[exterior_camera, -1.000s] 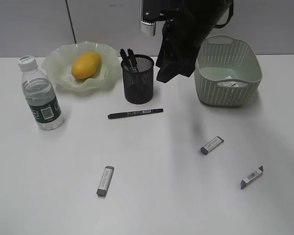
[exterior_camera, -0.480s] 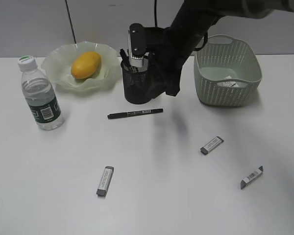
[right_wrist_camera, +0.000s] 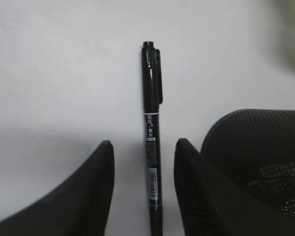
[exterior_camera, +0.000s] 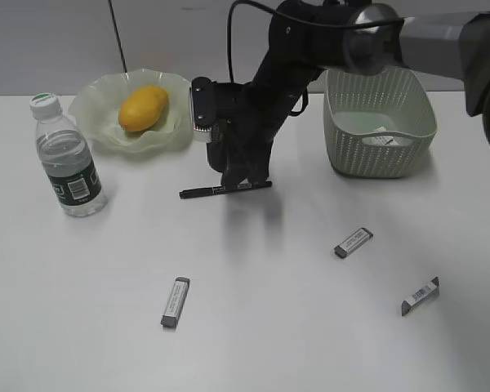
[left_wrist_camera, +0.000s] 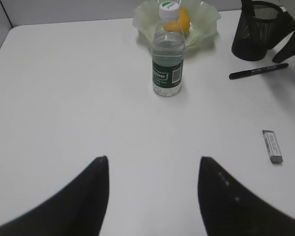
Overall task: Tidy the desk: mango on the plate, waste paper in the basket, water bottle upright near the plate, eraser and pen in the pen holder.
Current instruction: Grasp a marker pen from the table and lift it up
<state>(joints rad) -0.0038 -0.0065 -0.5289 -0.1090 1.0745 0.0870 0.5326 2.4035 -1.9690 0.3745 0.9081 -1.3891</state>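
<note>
A black pen (exterior_camera: 200, 193) lies on the white table just in front of the pen holder (left_wrist_camera: 253, 32). My right gripper (exterior_camera: 243, 181) has come down over the pen's right end. In the right wrist view the gripper (right_wrist_camera: 144, 142) is open, one finger on each side of the pen (right_wrist_camera: 151, 98), not touching it. The mesh pen holder (right_wrist_camera: 265, 162) is close on the right. The mango (exterior_camera: 143, 109) rests on the wavy plate (exterior_camera: 94, 110). The water bottle (exterior_camera: 68, 159) stands upright left of the plate. White waste paper (exterior_camera: 381, 140) lies in the basket (exterior_camera: 380, 122). My left gripper (left_wrist_camera: 153, 158) hovers open and empty.
Three grey-white erasers lie loose on the table: one at front left (exterior_camera: 175, 301), one right of centre (exterior_camera: 353, 242), one at front right (exterior_camera: 419, 296). The right arm hides most of the pen holder in the exterior view. A grey wall runs behind the table.
The right arm has swung down and to the left, from high beside the basket, past the pen holder, to the pen on the table. The objects have not moved.
</note>
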